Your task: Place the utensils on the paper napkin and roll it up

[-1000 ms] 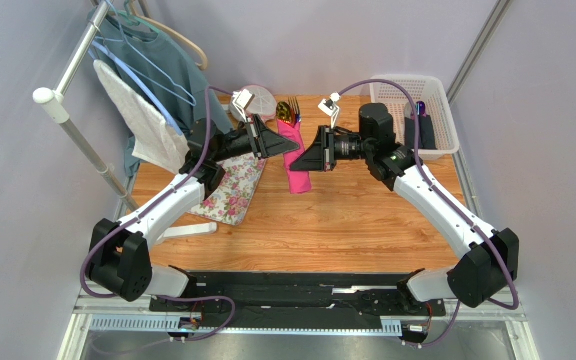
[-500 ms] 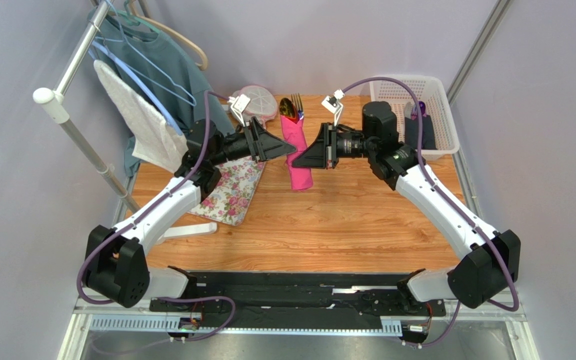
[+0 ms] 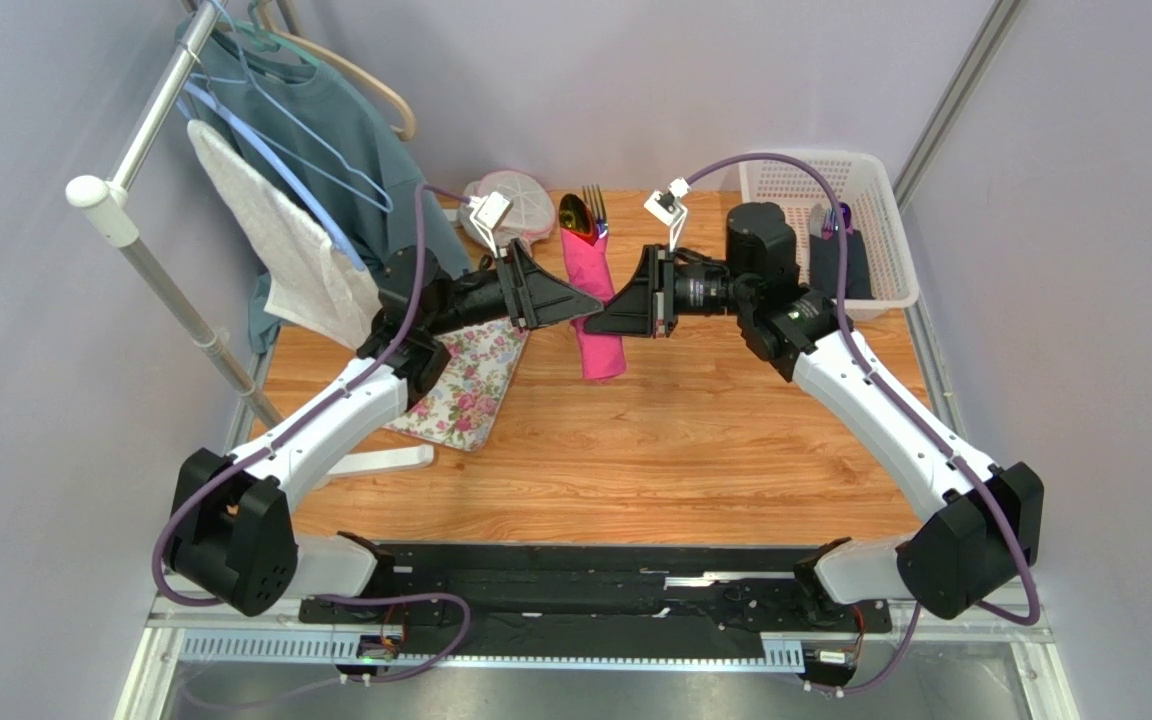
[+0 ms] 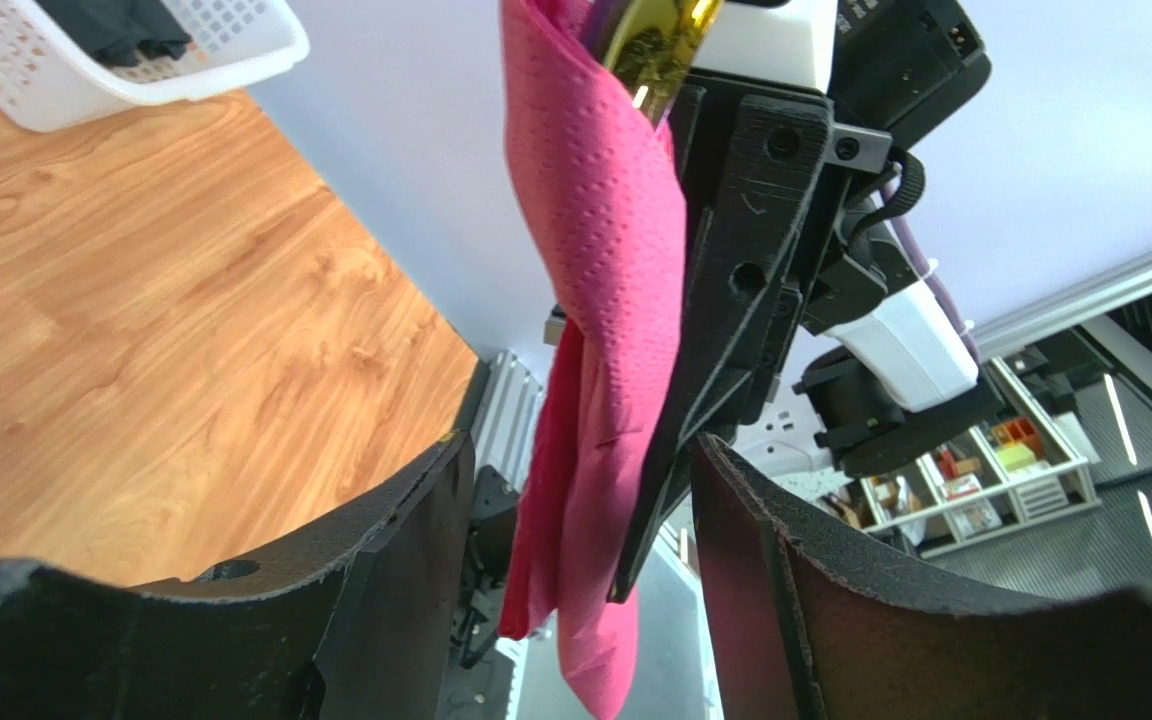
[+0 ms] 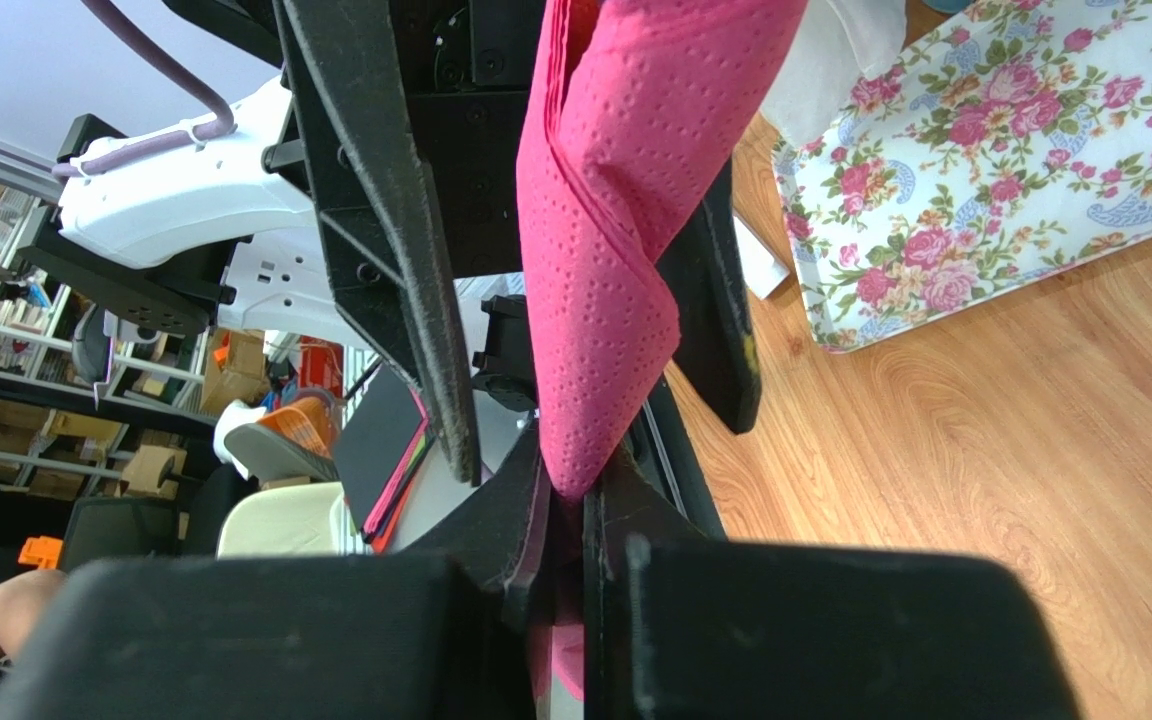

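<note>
Right gripper is clenched on the lower edge of the napkin, pink paper pinched between its fingers; left gripper is spread wide, one finger either side of the roll, not pressing it; the napkin is loosely wrapped, not a tight roll, over the far middle of the table, apparently held up rather than lying flat, though the top view can't confirm; the gold utensils poke out of its far end, so the placing looks done and the rolling half done; risks: with one thin pinch on soft paper, tilting the roll could let the utensils slide out the open end; the loose wrap could unwind if the right lets go before the left closes; a hard squeeze or twist could tear the paper.
</note>
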Robot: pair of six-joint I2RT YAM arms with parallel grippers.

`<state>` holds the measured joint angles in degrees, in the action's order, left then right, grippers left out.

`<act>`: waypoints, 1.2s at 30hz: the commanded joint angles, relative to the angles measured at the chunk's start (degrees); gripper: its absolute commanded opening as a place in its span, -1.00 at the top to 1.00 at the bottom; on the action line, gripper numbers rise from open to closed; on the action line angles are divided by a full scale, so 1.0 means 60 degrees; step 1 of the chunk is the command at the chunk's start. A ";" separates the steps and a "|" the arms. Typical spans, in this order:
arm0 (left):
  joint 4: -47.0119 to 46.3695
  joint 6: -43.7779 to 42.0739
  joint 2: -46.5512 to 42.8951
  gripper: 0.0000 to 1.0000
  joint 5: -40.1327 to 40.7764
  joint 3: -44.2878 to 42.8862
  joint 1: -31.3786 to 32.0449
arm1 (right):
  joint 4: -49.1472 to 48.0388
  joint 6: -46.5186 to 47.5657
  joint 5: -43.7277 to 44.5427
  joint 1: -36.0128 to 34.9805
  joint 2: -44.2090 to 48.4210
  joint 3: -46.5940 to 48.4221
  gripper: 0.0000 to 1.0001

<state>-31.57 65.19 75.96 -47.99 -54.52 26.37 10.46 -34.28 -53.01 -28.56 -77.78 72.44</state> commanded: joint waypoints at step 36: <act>-0.1330 0.0312 -0.0136 1.00 -0.0293 -0.0010 0.0102 | -0.1141 -0.0922 -0.0217 0.0658 0.0512 0.0290 0.08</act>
<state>-36.88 68.07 75.99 -49.41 -54.00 26.96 8.03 -36.29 -54.15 -24.45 -75.57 72.49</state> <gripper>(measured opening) 0.017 0.446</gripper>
